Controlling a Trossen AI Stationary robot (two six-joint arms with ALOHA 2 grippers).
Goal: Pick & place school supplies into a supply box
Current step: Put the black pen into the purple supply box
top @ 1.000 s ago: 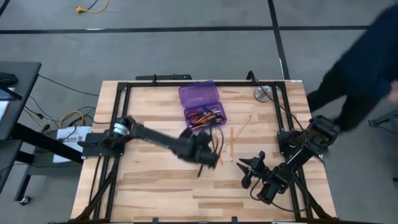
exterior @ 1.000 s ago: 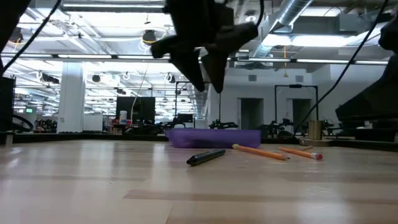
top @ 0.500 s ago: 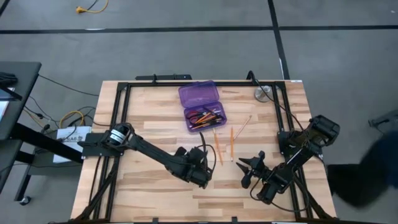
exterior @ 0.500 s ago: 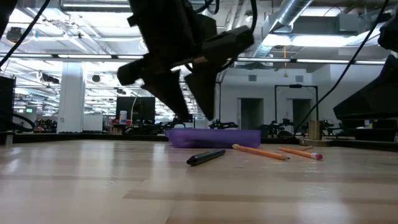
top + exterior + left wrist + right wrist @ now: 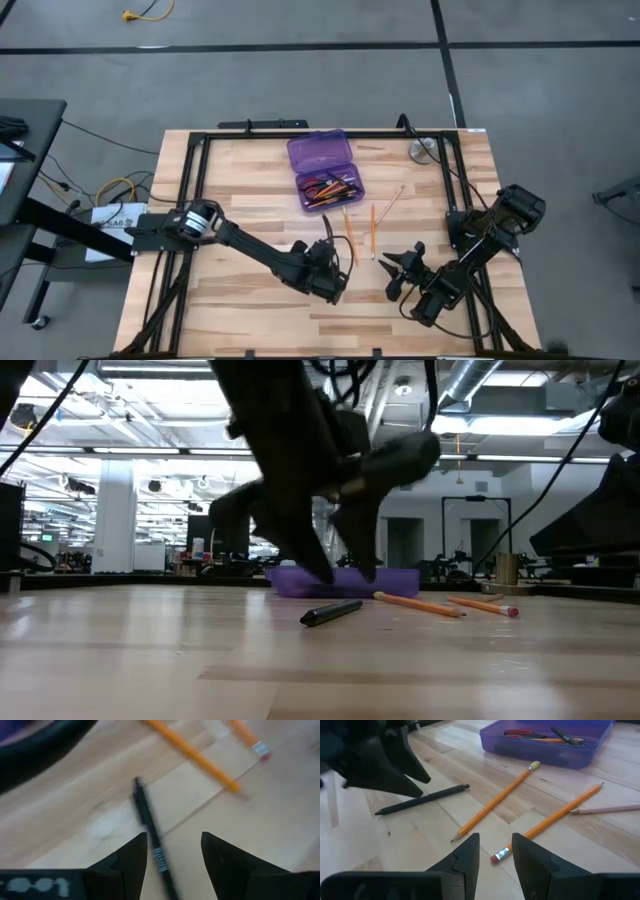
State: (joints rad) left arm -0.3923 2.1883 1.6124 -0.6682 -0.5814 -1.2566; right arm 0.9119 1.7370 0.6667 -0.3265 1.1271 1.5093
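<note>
**Left gripper low over a loose black pen, case holding part of the set**

The left gripper (image 5: 325,283) hangs low over the middle of the wooden surface (image 5: 240,170), its jaws apart with nothing between them. In the left wrist view the black pen (image 5: 150,837) lies flat on the wood and runs into the gap between the two fingers (image 5: 127,862); whether they touch it cannot be told.

The purple supply box (image 5: 324,171) sits open toward the far side of the surface, near the centre. Inside it are red-handled scissors (image 5: 520,733), a black pen and at least one orange pencil.

Three pencils lie on the wood nearer than the box and to the right of the black pen: two orange pencils (image 5: 372,230) side by side, and a paler pencil (image 5: 391,203) angled off toward the right.

The right gripper (image 5: 402,274) waits near the right front of the surface, jaws part-way apart and empty, pointing toward the pencils.

A small round metal can (image 5: 423,150) rests at the far right corner.
</note>
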